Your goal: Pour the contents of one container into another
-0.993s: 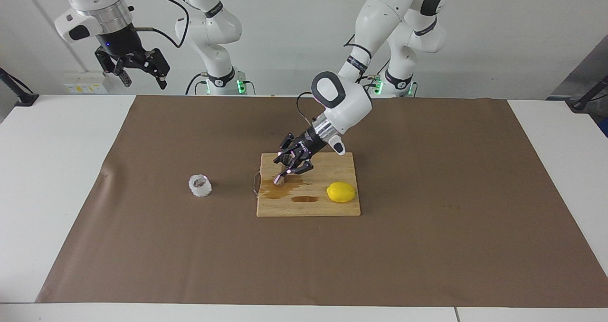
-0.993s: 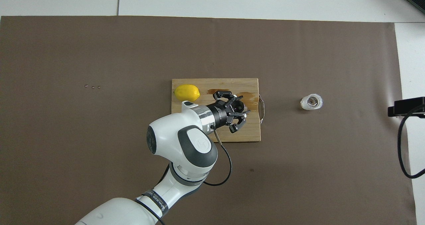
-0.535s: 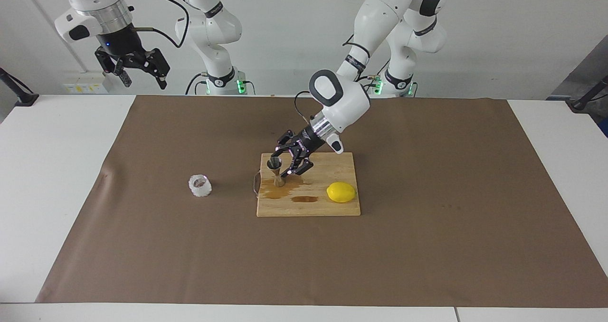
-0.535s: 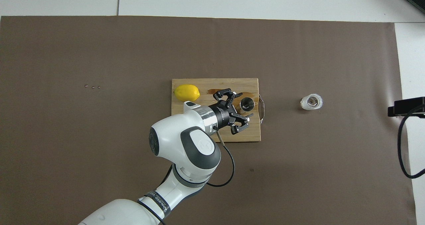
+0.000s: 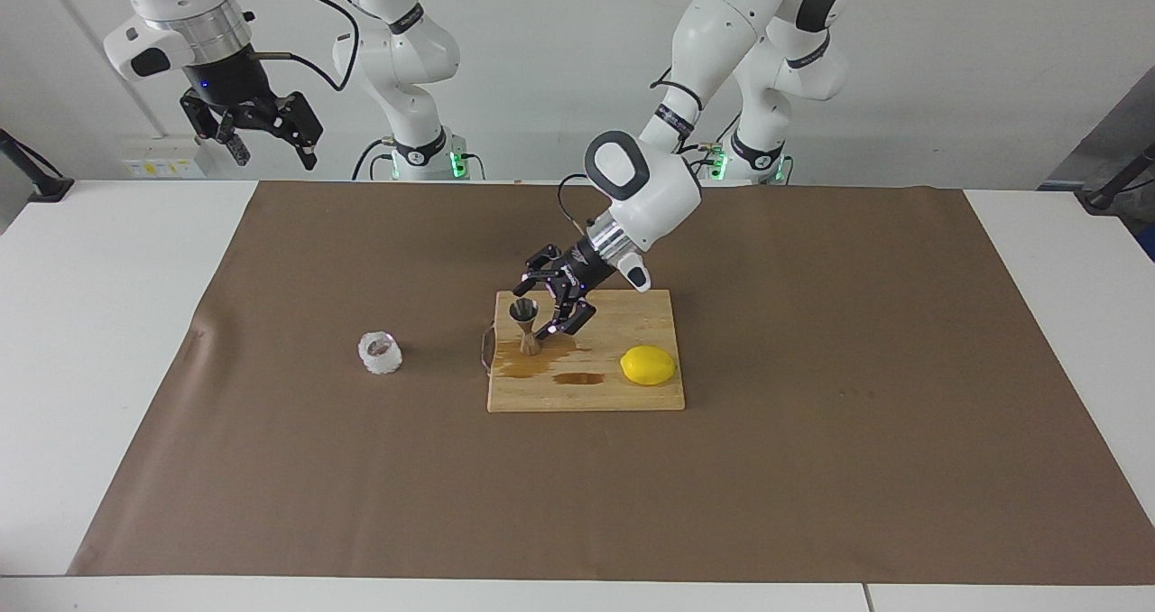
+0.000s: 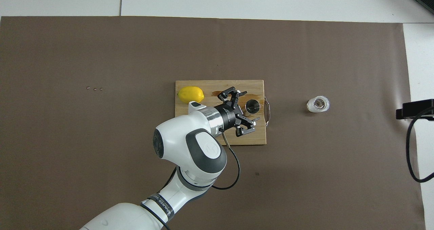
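Note:
The steel hourglass jigger (image 5: 524, 327) stands upright on the wooden cutting board (image 5: 623, 397), at the end toward the right arm, and also shows in the overhead view (image 6: 252, 105). My left gripper (image 5: 540, 310) is open and empty just beside and slightly above the jigger, not touching it; it also shows in the overhead view (image 6: 248, 106). The squat faceted glass cup (image 5: 380, 352) (image 6: 318, 104) stands on the brown mat toward the right arm's end, apart from the board. My right gripper (image 5: 266, 143) waits open, raised high above the table's edge.
A yellow lemon (image 5: 648, 365) lies on the board's other end (image 6: 191, 94). Brown wet patches (image 5: 577, 378) lie on the board around the jigger's foot. The board's metal handle (image 6: 268, 112) points toward the glass cup.
My left gripper has let go of the jigger, opened and drawn back and up a little. The jigger now stands free on the board. The right arm has not moved.

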